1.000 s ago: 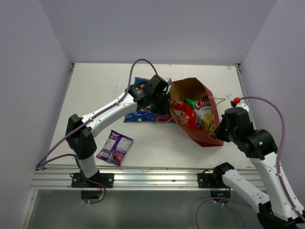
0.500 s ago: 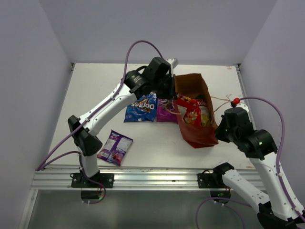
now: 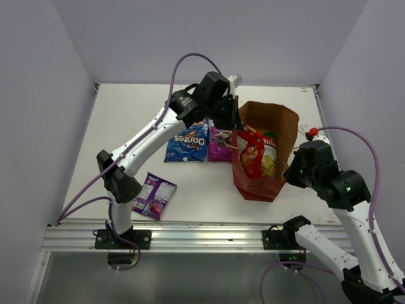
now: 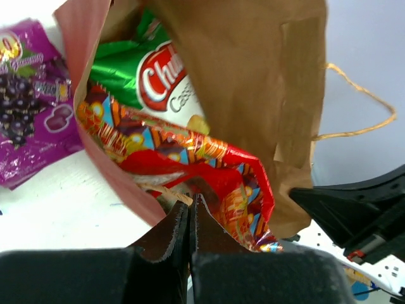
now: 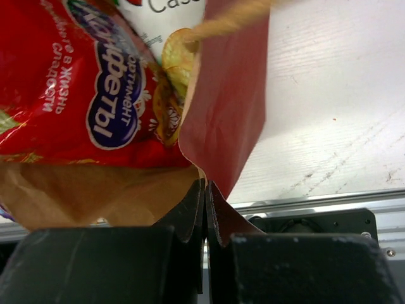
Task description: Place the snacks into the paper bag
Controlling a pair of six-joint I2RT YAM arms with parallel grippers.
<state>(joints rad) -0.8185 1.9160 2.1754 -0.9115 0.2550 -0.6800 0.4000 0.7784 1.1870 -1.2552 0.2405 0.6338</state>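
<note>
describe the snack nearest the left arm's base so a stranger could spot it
Start at the white table's near edge, by the left arm's base. Just right of it lies a small purple packet, flat and alone. The other purple bag sits farther back, between the Doritos and the paper bag.

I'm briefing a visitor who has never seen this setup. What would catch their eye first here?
The red paper bag standing right of centre, a red candy bag and green-white chips poking out, with both arms' jaws shut on its rim. Left of it lie blue Doritos and a purple pack; another purple pack sits near the front edge.
</note>
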